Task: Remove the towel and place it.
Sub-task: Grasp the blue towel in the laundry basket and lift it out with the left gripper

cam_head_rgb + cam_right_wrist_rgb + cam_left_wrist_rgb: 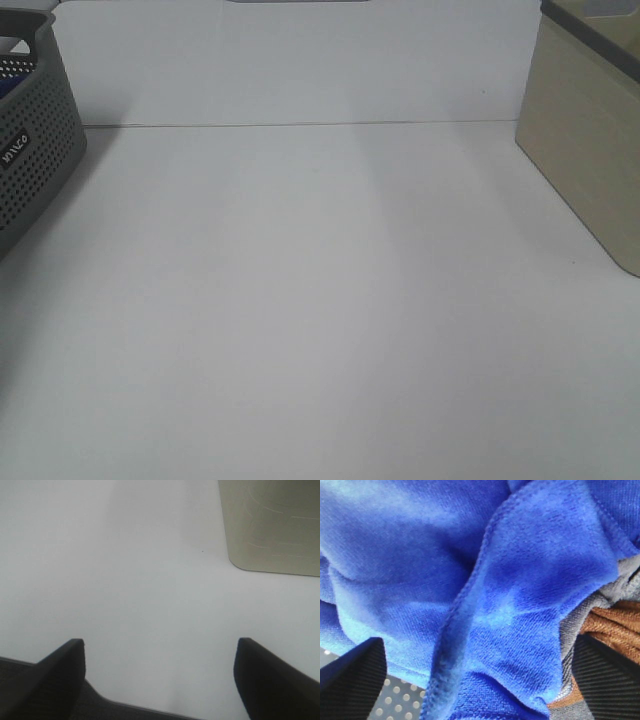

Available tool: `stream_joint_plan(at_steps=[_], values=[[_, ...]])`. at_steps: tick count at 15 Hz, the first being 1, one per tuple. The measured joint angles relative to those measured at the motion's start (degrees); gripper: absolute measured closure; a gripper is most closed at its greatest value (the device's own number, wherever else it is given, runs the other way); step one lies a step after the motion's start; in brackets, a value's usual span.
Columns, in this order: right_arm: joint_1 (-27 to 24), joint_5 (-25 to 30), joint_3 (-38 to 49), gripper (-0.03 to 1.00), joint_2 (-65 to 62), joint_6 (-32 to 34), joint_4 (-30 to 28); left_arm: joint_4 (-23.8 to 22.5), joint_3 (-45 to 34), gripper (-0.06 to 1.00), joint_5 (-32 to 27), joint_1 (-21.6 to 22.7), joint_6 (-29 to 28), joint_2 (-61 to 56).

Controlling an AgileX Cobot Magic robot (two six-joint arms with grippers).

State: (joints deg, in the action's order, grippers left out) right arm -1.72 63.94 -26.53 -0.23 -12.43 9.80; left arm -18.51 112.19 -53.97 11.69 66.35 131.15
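The royal-blue towel [470,570] fills the left wrist view, crumpled in thick folds with a stitched hem running through the middle. My left gripper [480,645] hangs close over it, open, with its two dark fingers [355,675] wide apart on either side of a fold. In the exterior high view only a sliver of blue towel [5,88] shows inside the grey basket [35,160] at the far left edge; neither arm appears there. My right gripper [160,642] is open above bare white table, holding nothing.
Brown and grey cloth [615,625] lies beside the towel, and the basket's perforated grey surface [400,695] shows beneath. A beige box [590,140] stands at the table's right side, also seen near the right gripper as a beige box [272,525].
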Motion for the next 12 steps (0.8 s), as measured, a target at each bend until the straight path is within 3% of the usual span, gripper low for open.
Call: stream_joint_plan(at_steps=[4,9,12], values=[[0.0,0.0,0.0,0.17,0.0,0.0,0.0,0.4,0.0,0.16,-0.6,0.8,0.5,0.0],[0.0,0.0,0.0,0.17,0.0,0.0,0.0,0.7,0.0,0.6,0.2,1.5,0.7,0.1],[0.0,0.0,0.0,0.17,0.0,0.0,0.0,1.1,0.0,0.66,0.4,1.5,0.7,0.1]])
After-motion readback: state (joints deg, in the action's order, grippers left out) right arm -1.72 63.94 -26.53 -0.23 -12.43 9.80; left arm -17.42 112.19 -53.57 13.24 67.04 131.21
